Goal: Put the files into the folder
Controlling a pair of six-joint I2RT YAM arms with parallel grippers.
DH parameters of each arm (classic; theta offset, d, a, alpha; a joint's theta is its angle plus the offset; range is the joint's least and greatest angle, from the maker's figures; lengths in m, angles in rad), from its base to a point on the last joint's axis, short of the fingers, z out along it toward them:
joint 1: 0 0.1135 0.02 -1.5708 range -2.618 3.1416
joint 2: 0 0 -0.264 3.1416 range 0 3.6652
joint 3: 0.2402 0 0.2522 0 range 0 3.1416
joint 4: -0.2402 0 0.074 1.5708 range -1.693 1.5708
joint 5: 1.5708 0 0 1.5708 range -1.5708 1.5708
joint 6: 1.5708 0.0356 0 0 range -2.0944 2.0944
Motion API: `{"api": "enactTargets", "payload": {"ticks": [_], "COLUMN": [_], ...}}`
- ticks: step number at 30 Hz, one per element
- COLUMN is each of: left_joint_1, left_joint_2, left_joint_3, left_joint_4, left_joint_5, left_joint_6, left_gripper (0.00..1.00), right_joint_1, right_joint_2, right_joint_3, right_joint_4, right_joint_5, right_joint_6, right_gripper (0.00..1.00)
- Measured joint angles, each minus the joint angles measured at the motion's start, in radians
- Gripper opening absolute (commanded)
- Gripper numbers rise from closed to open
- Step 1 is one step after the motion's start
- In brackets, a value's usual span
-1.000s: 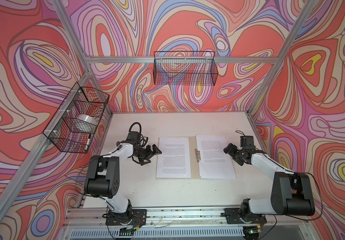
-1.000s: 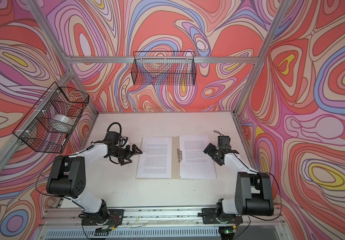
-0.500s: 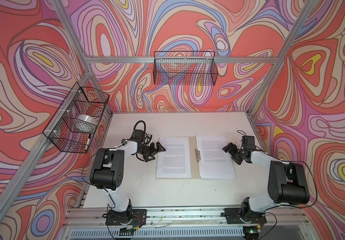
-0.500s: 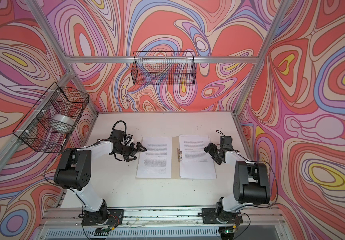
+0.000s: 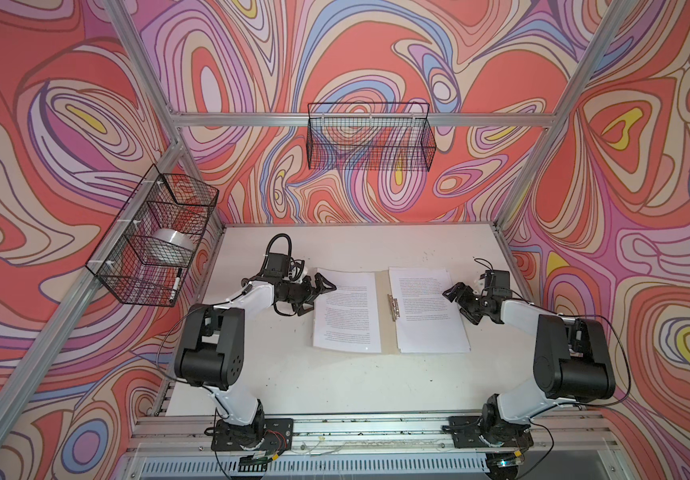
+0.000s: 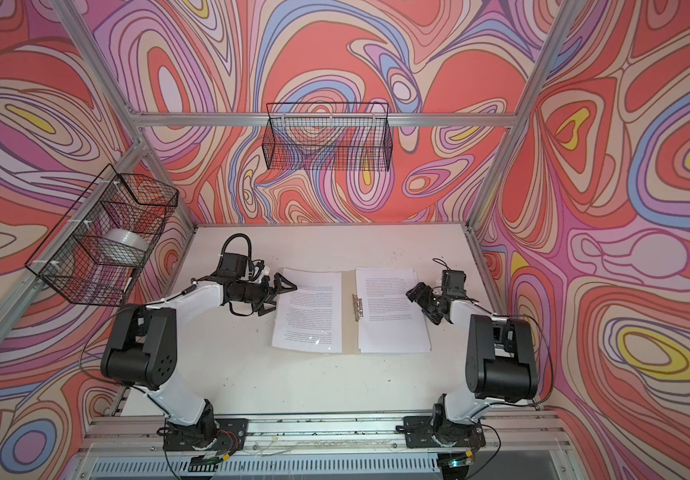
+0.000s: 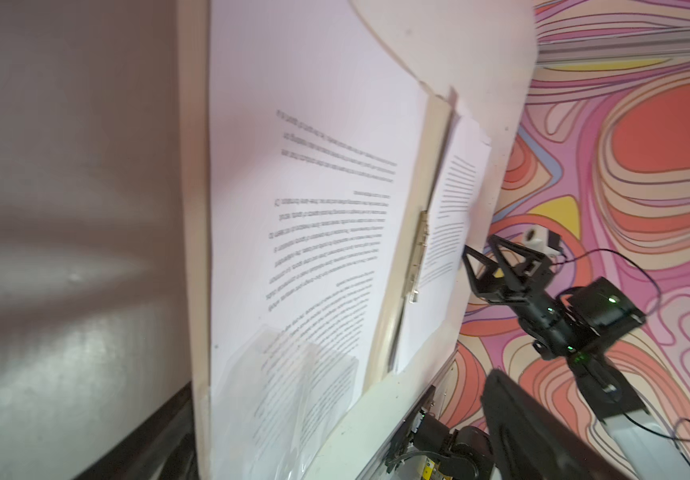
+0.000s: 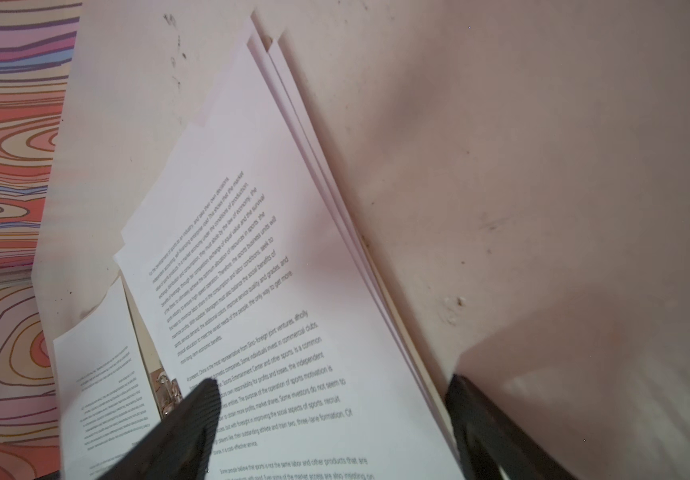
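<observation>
The tan folder (image 5: 384,332) (image 6: 348,332) lies open on the white table, its metal clip (image 5: 394,305) (image 7: 418,253) (image 8: 166,392) at the spine. Stacks of printed files rest on both halves: the left stack (image 5: 345,311) (image 6: 308,311) (image 7: 314,187) and the right stack (image 5: 430,311) (image 6: 391,311) (image 8: 276,257). My left gripper (image 5: 318,296) (image 6: 278,296) is open at the left stack's outer edge, lifting the folder's left edge on a finger. My right gripper (image 5: 461,304) (image 6: 424,303) (image 8: 335,424) is open and straddles the right stack's outer edge, one finger (image 8: 193,419) over the paper, one beyond it.
A wire basket (image 5: 156,241) on the left wall holds a tape roll and a marker. Another wire basket (image 5: 370,137) hangs on the back wall. Aluminium frame posts stand at the table corners, and a rail (image 5: 355,424) runs along the front.
The left gripper has risen and moved back, staying by the left stack's edge. The right gripper has stayed at the right stack's edge, its jaws narrowing slightly.
</observation>
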State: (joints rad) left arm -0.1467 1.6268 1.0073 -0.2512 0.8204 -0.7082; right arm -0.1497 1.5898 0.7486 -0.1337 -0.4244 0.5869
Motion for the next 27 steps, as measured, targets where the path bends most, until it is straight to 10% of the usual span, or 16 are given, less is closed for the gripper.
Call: {"api": "enactTargets", "payload": {"ticks": [8, 19, 27], "left_joint_1": [-0.123, -0.386, -0.428], "left_joint_2": [-0.198, -0.088, 0.047], "left_joint_3": [0.127, 0.258, 0.286], "left_joint_4": [-0.036, -0.064, -0.035], "left_joint_5": [0.056, -0.001, -0.020], "left_joint_6": [-0.007, -0.016, -0.062], "left_gripper": [1.00, 1.00, 1.00], "right_joint_1": [0.034, 0.280, 0.114], "right_joint_2": [0.012, 0.106, -0.048], "right_joint_3": [0.000, 0.006, 0.011], "right_joint_4": [0.005, 0.247, 0.130], "right_joint_5": [-0.113, -0.191, -0.114], "right_joint_6": [0.002, 0.241, 0.259], "right_gripper": [0.94, 0.98, 0.98]}}
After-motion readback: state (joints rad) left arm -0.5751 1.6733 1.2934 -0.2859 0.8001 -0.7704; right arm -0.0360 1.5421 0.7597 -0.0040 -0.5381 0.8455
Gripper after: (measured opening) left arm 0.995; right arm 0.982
